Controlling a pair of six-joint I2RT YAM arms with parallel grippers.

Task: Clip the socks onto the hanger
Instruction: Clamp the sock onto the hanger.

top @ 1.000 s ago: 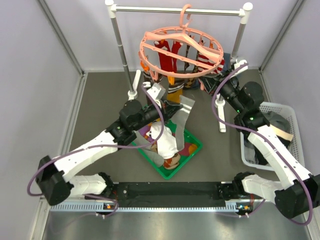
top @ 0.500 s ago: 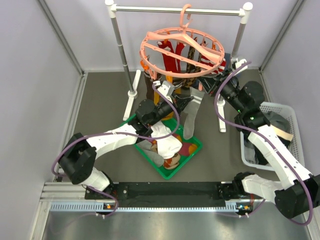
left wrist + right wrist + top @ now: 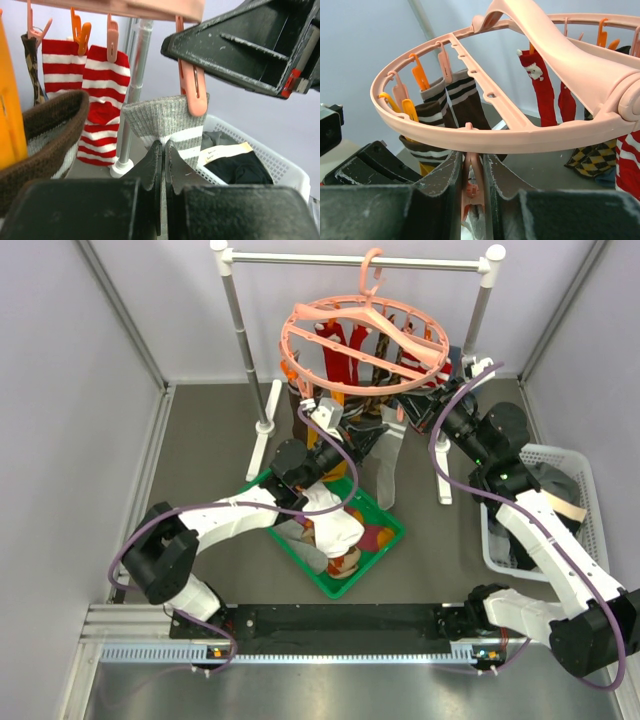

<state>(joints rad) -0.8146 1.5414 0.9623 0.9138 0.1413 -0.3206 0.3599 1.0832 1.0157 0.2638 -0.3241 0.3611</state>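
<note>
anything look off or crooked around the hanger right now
The grey sock looks askew: its cuff slants, and the salmon clip meets only one corner of it while the left gripper pinches it below. Nothing looks damaged.

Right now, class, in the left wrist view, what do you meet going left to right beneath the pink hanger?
Mustard orange clip → dark brown knitted sock cuff → red-and-white striped socks → silver metal pole → grey ribbed sock → white plastic mesh basket.
</note>
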